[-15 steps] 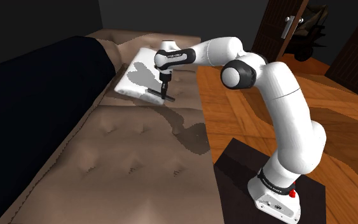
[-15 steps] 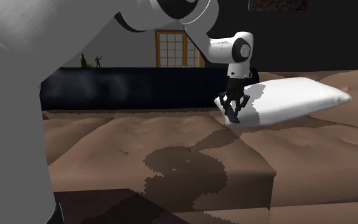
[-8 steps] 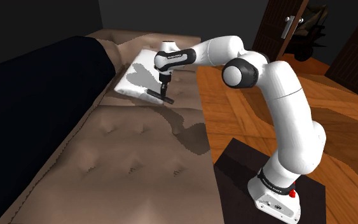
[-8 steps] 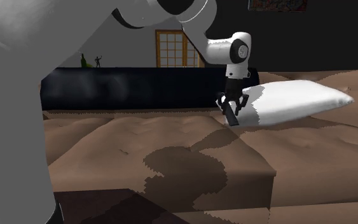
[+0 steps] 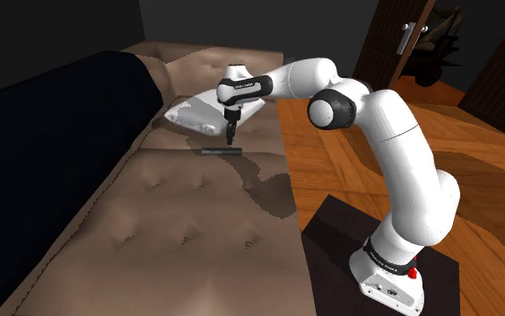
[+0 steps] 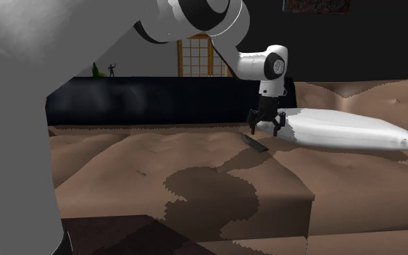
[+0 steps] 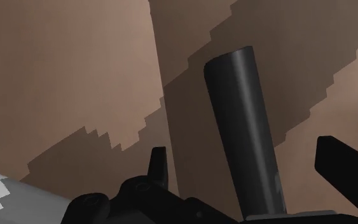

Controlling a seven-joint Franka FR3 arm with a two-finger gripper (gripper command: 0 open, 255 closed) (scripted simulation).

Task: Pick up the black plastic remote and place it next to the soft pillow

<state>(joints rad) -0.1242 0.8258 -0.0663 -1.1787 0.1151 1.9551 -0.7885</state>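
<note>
Item: black remote (image 5: 221,151), a slim dark bar lying flat on the brown tufted sofa seat (image 5: 178,224), close beside the near corner of the white pillow (image 5: 196,115) and apparently apart from it. Hazards: the jaws hang low over the remote, so a sideways drift or a shallow lift could clip its end and skid it away from the pillow. A brush against the pillow's corner could shove that corner over or away from the remote. The seat is soft and dips here, so a nudged remote may slide toward the seam. Jaws: spread wide, holding nothing. Position: the remote sits directly under the jaws and in line with the gap between them, clear of both black fingers (image 7: 158,162), with sofa fabric showing between them.
</note>
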